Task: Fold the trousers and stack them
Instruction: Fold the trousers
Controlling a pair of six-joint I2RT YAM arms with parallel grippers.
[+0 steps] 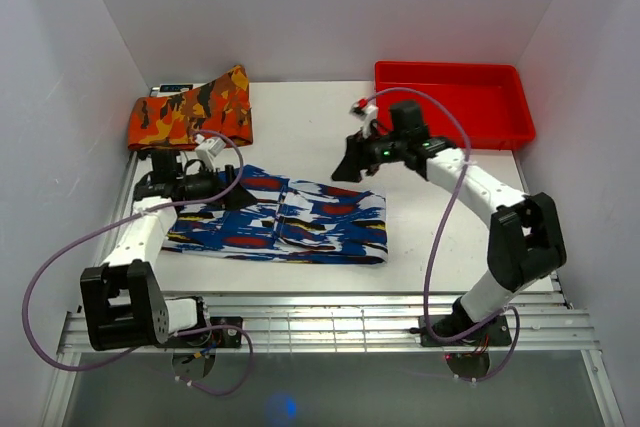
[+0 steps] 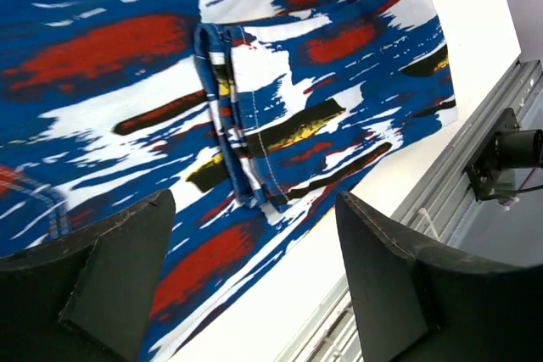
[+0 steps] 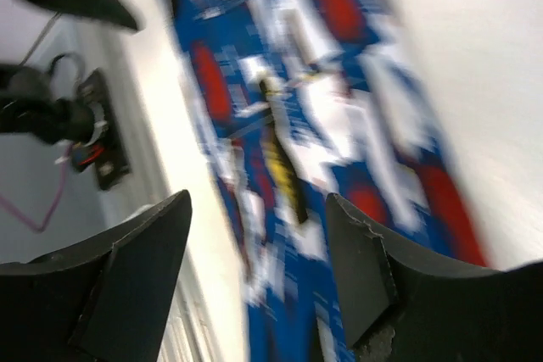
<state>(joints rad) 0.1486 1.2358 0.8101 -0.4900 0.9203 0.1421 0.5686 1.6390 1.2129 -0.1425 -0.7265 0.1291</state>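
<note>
**Overhead view.** The long soft trousers – royal-blue and white brushstroke print with red patches and yellow and black flecks – are lying folded into a flat rectangle on the white bench. The left claw is sitting over the left end of the trousers. The right claw is hovering at their far right corner. A folded orange, red and black camouflage cloth is lying beyond the trousers on the far left, apart from them. A shallow red plastic tray is standing beyond the trousers on the far right. A ribbed metal rail is running along the bench edge nearer than the trousers.

**Left wrist view.** The left claw is standing with its dark fingers spread wide and nothing between them. The trousers are filling the field below, a stitched folded edge crossing the print. The fingers are not touching the cloth.

**Right wrist view.** The picture is motion-blurred. The right claw is also showing its fingers apart and holding nothing, with the trousers lying beneath them.
</note>
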